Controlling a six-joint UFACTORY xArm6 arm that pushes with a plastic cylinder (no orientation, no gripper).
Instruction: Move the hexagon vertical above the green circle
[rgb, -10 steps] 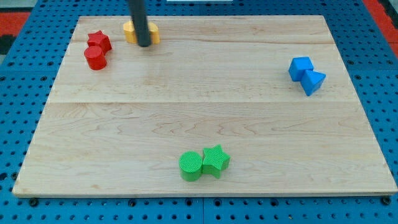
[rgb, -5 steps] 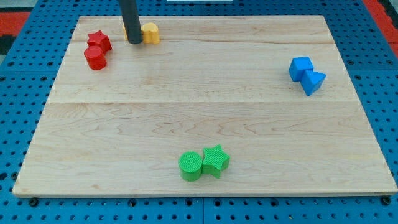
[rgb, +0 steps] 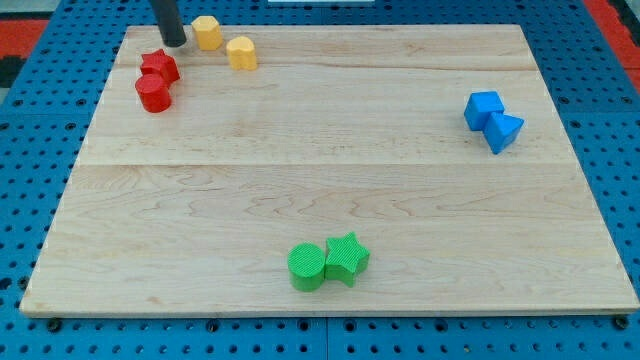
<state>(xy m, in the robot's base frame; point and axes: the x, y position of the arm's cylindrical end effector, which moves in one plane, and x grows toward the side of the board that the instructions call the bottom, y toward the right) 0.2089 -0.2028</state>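
Note:
Two yellow blocks lie near the view's top left: one that looks like a hexagon (rgb: 207, 32) and a rounder one (rgb: 241, 53) just right of and below it. The green circle (rgb: 307, 267) lies near the view's bottom centre, touching a green star (rgb: 347, 257) on its right. My tip (rgb: 175, 44) is at the board's top left, just left of the yellow hexagon and above the red star (rgb: 159, 67). It touches no block that I can see.
A red cylinder (rgb: 153, 93) sits below and against the red star. A blue cube (rgb: 483, 108) and a blue triangle (rgb: 505, 131) touch each other at the view's right. The wooden board (rgb: 330, 180) lies on a blue pegboard.
My tip has moved left and a little up, from in front of the yellow blocks to their left. Both yellow blocks now show fully, the hexagon higher and further left.

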